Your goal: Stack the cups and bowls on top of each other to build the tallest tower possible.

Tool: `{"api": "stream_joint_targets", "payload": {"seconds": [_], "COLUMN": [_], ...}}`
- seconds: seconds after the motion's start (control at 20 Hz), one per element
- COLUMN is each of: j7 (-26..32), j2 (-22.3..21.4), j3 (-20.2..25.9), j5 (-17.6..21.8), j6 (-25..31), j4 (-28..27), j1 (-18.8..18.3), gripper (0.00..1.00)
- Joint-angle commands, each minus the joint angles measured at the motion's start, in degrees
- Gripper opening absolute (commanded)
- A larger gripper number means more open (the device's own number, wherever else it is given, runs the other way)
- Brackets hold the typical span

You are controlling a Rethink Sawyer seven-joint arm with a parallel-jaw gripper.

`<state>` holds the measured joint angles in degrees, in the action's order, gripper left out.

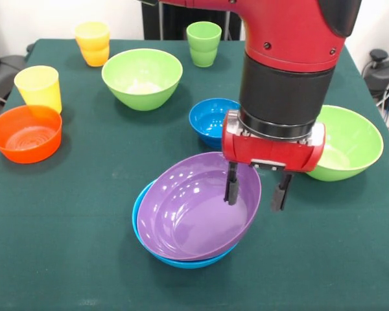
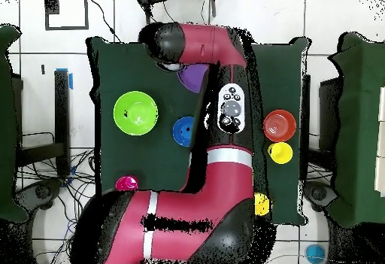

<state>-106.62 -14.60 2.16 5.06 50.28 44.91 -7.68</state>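
Observation:
A wide purple bowl (image 1: 194, 217) sits nested in the large blue bowl (image 1: 180, 262) at the table's near middle; this pair is the tower. My gripper (image 1: 256, 189) is open over the purple bowl's right rim, with one finger inside the bowl and the other outside. The small blue bowl (image 1: 209, 120) stands just behind. Two large light green bowls (image 1: 142, 78) (image 1: 351, 144) stand far left of centre and at the right. The small orange bowl (image 1: 26, 134) and a yellow cup (image 1: 39, 87) are at the left. An orange-yellow cup (image 1: 93, 43) and a light green cup (image 1: 204, 43) stand at the far edge.
The arm (image 2: 225, 110) covers the table's middle in the overhead view, where part of the purple bowl (image 2: 192, 79) shows. A round pink-red thing (image 2: 126, 183) shows there near the robot's base; the front view does not show it. Cables lie beyond the table's right edge.

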Motion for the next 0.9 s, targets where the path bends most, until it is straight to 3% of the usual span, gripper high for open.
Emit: {"api": "stream_joint_targets", "payload": {"seconds": [0.05,0.9], "j7": [16.96,14.81], "j2": [2.98,1.66], "j3": [7.08,8.31], "j5": [5.37,7.22], "j6": [-3.06,-3.80], "j4": [4.89,7.19], "j1": [-1.88,-2.07], "gripper": [1.00,1.00]}}
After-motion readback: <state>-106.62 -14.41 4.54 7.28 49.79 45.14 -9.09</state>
